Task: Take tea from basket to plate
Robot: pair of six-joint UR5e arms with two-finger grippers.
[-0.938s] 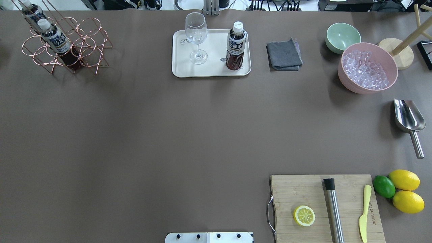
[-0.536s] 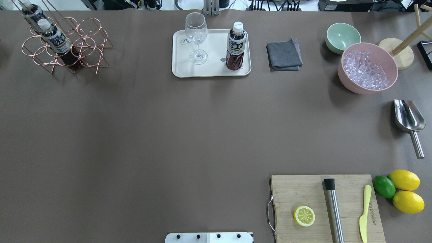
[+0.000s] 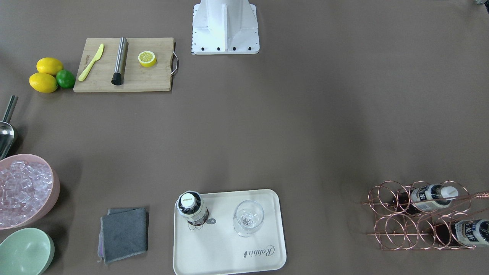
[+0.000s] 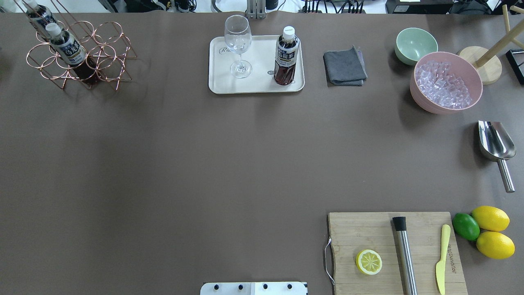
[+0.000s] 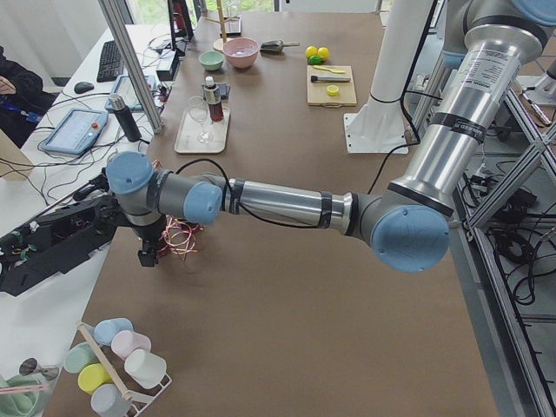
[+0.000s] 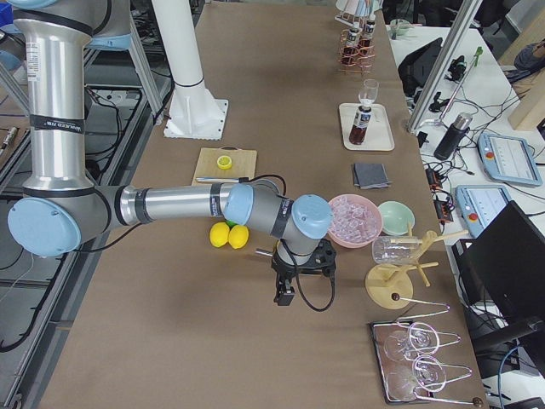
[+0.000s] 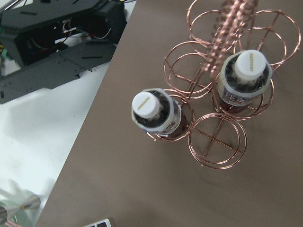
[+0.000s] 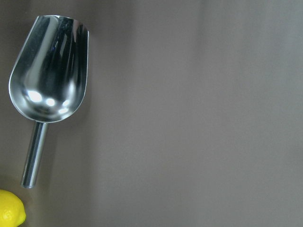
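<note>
One tea bottle [image 4: 285, 57] stands upright on the cream plate [image 4: 258, 85], next to a stemmed glass [image 4: 238, 45]. Two more tea bottles [image 4: 67, 47] [image 4: 39, 16] stand in the copper wire basket [image 4: 108, 43] at the far left corner. The left wrist view looks down on both bottles [image 7: 156, 113] [image 7: 246, 78] in the basket [image 7: 218, 139]. My left gripper [image 5: 148, 254] shows only in the exterior left view, beside the basket; I cannot tell if it is open. My right gripper [image 6: 285, 296] shows only in the exterior right view, above the scoop; I cannot tell its state.
A grey cloth [image 4: 344, 66], a green bowl [image 4: 415, 45] and a pink bowl of ice [image 4: 446, 82] lie right of the plate. A steel scoop [image 4: 496, 143], a cutting board [image 4: 368, 233] with half a lemon, and whole fruit [image 4: 491, 231] sit at the right.
</note>
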